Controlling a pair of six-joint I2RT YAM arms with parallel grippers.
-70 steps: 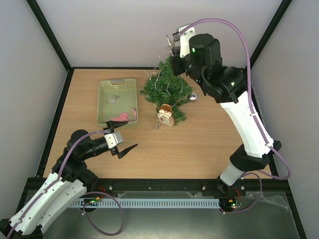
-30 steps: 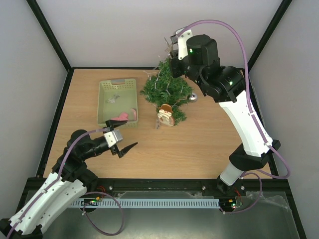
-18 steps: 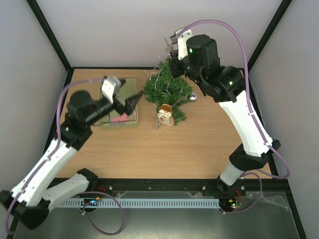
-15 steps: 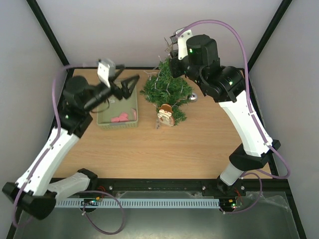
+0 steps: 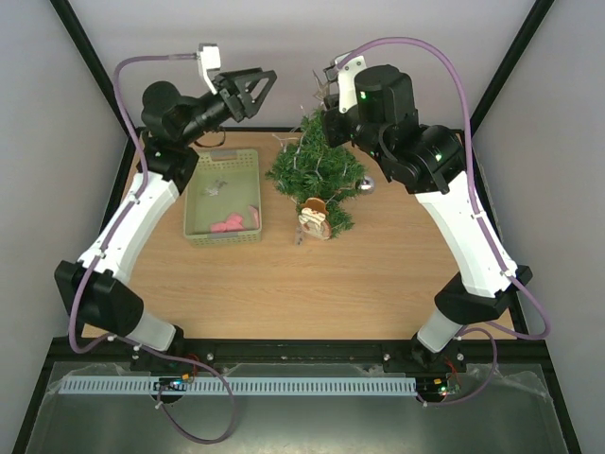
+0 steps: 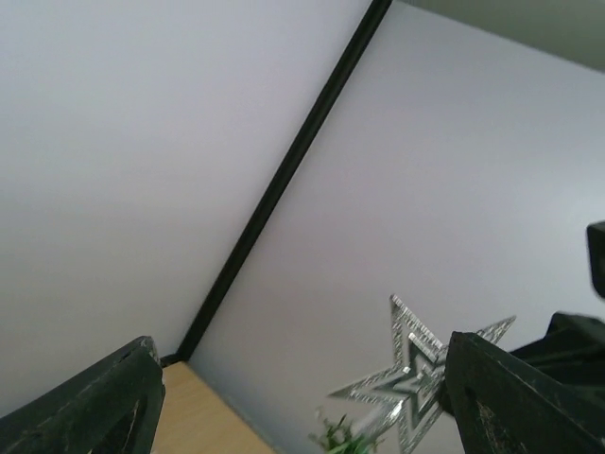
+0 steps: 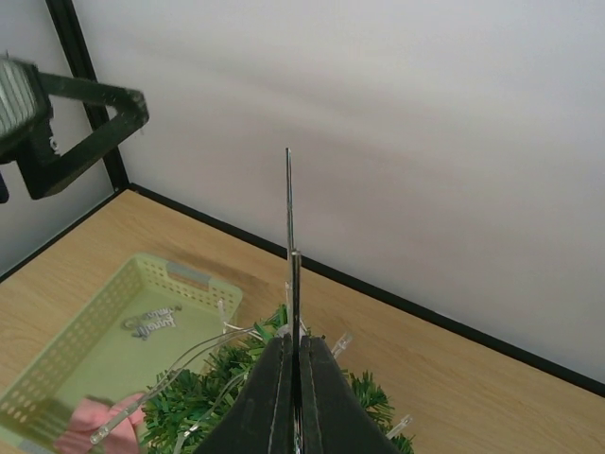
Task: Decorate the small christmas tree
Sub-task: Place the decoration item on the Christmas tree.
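**A:** Where is the small christmas tree (image 5: 317, 172) standing?

**B:** It is standing by the far edge of the desk (image 5: 378, 274), about midway along it. The pale green basket (image 5: 192, 194) is sitting just beside it, toward the far left corner.

**A:** And what are the claws doing?

**B:** The right gripper (image 7: 296, 344) is clenching a silver star (image 7: 290, 227) edge-on above the treetop. The left gripper (image 5: 262, 87) is hanging high over the far edge, jaws spread wide and grasping nothing.
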